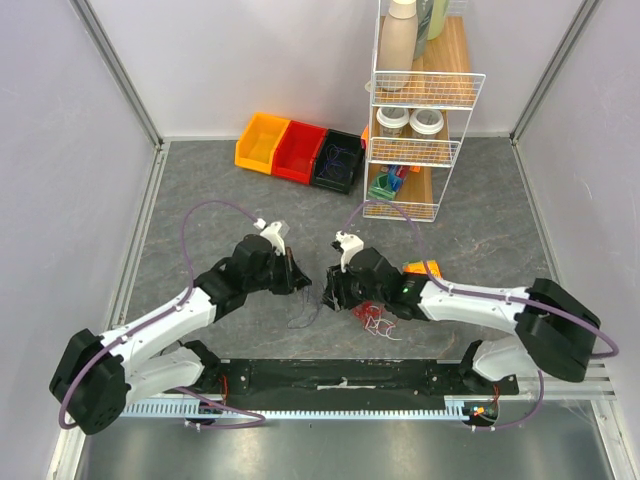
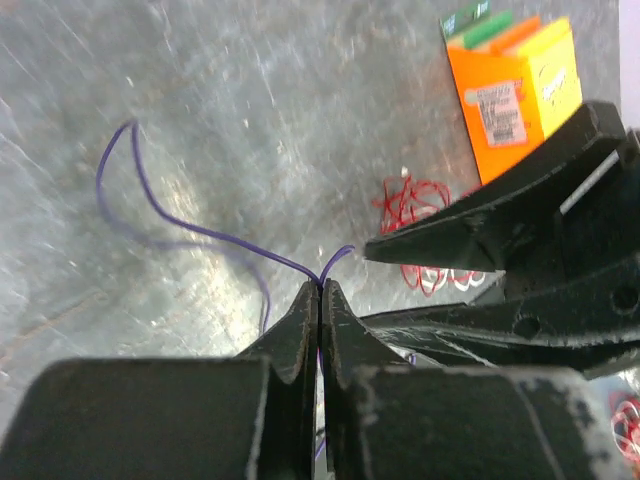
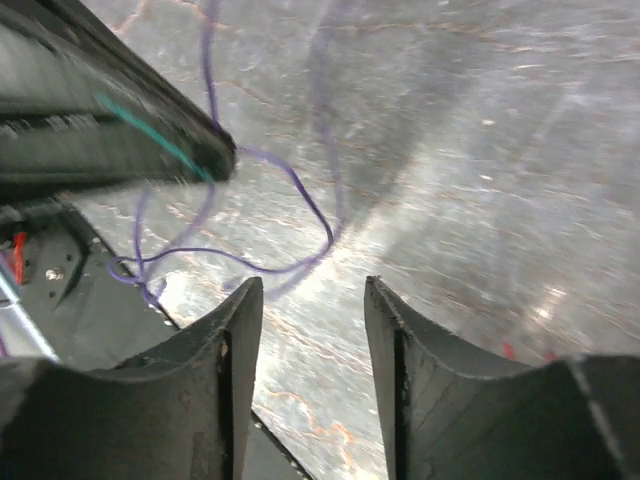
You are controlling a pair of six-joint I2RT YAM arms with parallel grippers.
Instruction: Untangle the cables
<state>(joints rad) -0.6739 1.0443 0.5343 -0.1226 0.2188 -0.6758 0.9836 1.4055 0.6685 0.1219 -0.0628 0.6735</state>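
Left fingers point(image 2: 298, 335) are clamped together on the dark blue cable point(image 2: 200, 232), low at centre in the left wrist view. The cable trails up and left over the counter point(image 2: 250, 100). Right fingers point(image 3: 225, 370) stand apart, gripping nothing. Red cables point(image 2: 410, 205) lie heaped further off, right of centre. The blue one seems mid-separation, and the next move likely calls for a gentle pull away from the heap. Both arms reach inward, wrists facing.

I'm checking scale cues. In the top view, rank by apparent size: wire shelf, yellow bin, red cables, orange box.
1. Wire shelf, clearly largest.
2. Yellow bin.
3. Red cables and orange box: these look alike, and the right arm seems to hide part of the box, so I won't rank them.
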